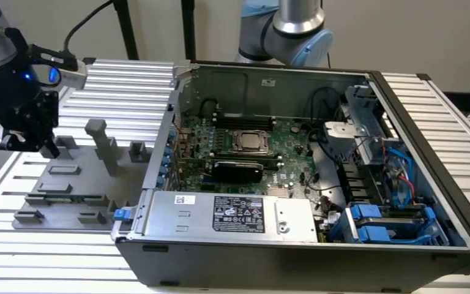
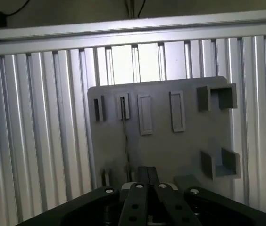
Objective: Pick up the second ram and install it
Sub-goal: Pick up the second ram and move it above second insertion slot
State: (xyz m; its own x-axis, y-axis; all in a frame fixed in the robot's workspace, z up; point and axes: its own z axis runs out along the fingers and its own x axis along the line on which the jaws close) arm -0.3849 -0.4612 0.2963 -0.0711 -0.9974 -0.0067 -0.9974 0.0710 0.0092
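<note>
Fingers (image 2: 141, 181) are pressed together with nothing between them; in the wrist view the two dark tips meet along a single seam. The gripper (image 1: 24, 144) hangs pointing straight down, on a wrist that descends from the upper corner on the exterior view's left, with a camera housing and cable mounted on the side towards the computer case (image 1: 300, 245). It hangs over the edge of the grey fixture plate (image 1: 63, 211) on the exterior view's left, above the plate and touching nothing.

The second ram (image 1: 73, 198) sits on edge in a holder on that plate, on the plate's near side, well apart from the case. In the wrist view it appears as a thin dark line (image 2: 124, 136) running from one slot block towards the fingers, ending just beside the tips and not between them.

The fixture plate rests on the ribbed aluminium desk (image 1: 129, 79). The case lies open beside it, towards the exterior view's right, exposing the motherboard (image 1: 292, 138), the CPU socket (image 1: 251, 142) and the black memory slots (image 1: 243, 120) beyond the socket.
</note>
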